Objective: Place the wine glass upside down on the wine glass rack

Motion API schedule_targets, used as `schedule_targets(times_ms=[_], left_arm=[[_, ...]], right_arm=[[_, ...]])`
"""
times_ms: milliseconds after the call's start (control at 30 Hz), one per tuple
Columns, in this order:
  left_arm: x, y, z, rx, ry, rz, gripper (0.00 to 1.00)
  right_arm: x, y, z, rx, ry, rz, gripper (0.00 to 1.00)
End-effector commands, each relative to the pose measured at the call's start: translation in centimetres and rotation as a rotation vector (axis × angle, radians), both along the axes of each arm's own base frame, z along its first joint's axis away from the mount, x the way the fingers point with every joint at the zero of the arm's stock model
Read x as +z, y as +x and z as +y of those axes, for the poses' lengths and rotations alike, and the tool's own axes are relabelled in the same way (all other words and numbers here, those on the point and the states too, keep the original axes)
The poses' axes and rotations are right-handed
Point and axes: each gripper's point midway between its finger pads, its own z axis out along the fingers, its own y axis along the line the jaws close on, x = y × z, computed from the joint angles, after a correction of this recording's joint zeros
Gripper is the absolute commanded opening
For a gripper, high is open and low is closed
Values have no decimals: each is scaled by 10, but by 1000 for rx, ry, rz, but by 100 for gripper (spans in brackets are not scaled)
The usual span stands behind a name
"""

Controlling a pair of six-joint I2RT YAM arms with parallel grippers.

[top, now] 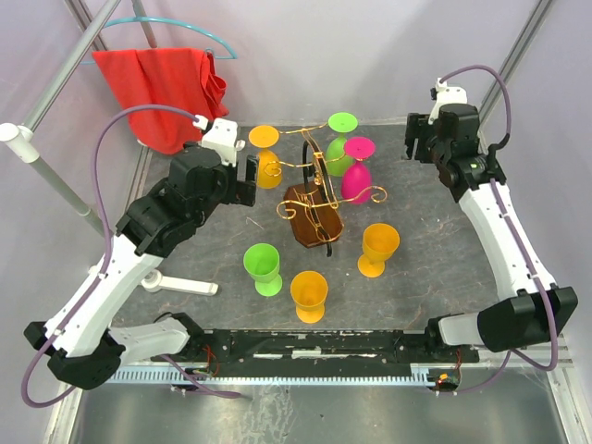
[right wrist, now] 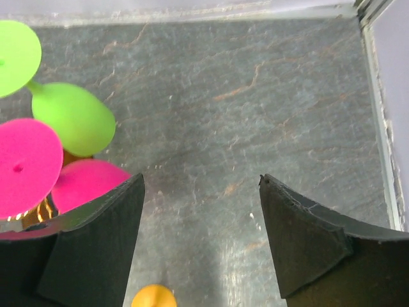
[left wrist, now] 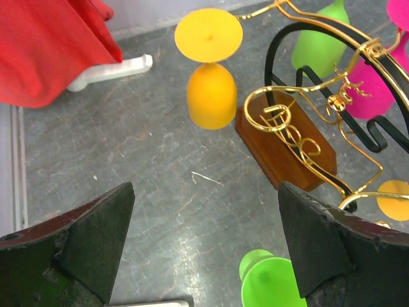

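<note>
The wine glass rack of gold wire on a dark brown base stands mid-table. Three glasses hang upside down on it: orange, green and pink. A green glass and two orange glasses stand upright in front. My left gripper is open and empty beside the hanging orange glass, with the upright green glass near its right finger. My right gripper is open and empty right of the rack, over bare table.
A red cloth hangs on a teal hanger at the back left. Its white stand foot lies on the table's left side. Metal frame poles stand at the back corners. In the right wrist view the table's right rim is close.
</note>
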Motion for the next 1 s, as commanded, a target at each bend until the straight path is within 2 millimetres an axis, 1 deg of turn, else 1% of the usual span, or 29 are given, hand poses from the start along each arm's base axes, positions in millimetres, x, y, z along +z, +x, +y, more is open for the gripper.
schedule_targets(times_ms=[0, 100, 200, 267, 333, 400, 433, 600, 733, 833, 967], left_arm=[[-1, -7, -8, -13, -87, 36, 99], [8, 2, -15, -18, -133, -22, 99], [26, 15, -27, -30, -189, -96, 99], [33, 26, -38, -43, -199, -128, 99], [43, 35, -46, -52, -214, -160, 99], [47, 47, -57, -61, -214, -173, 99], [52, 52, -60, -65, -219, -188, 99], [74, 68, -76, -76, -265, -240, 99], [89, 72, -80, -81, -300, -282, 99], [89, 72, -81, -82, -298, -280, 99], [85, 71, -76, -65, -279, -272, 99]], right_arm=[[-1, -29, 10, 59, 46, 116, 78], [-25, -63, 15, 105, 63, 261, 73], [-45, -100, 23, 138, 112, 382, 69], [-60, -122, 26, 148, 146, 457, 68], [-69, -137, 26, 138, 163, 501, 67], [-79, -150, 26, 133, 174, 542, 67], [-84, -155, 26, 132, 179, 558, 67], [-102, -171, 28, 118, 215, 609, 66], [-114, -174, 33, 120, 240, 638, 66], [-121, -173, 36, 122, 256, 655, 64], [-133, -167, 41, 123, 280, 669, 63]])
